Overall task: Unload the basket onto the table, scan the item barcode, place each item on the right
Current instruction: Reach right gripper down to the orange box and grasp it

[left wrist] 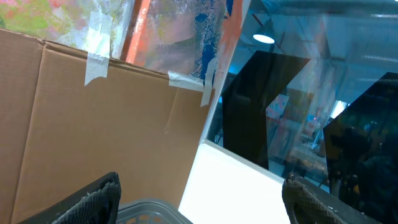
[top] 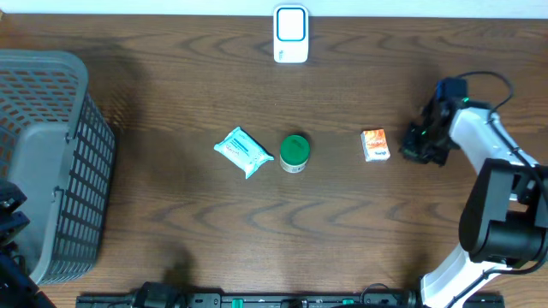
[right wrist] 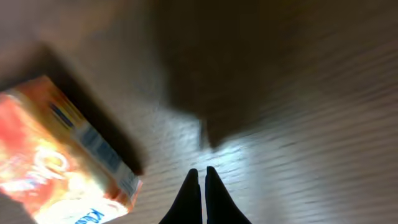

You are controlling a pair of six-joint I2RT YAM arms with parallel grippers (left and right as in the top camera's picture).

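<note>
You can count five things on the one table (top: 171,248). Three of them are small and sit in the middle: one orange box (top: 375,145), one jar (top: 294,153) with a green lid, and one blue and white packet (top: 243,152). You also have one white scanner (top: 290,35) and one grey basket (top: 51,162).

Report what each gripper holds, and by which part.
Nothing is held. The right gripper is shut empty, its tips beside the orange box without touching it. The left gripper stands open with nothing between its fingers.
</note>
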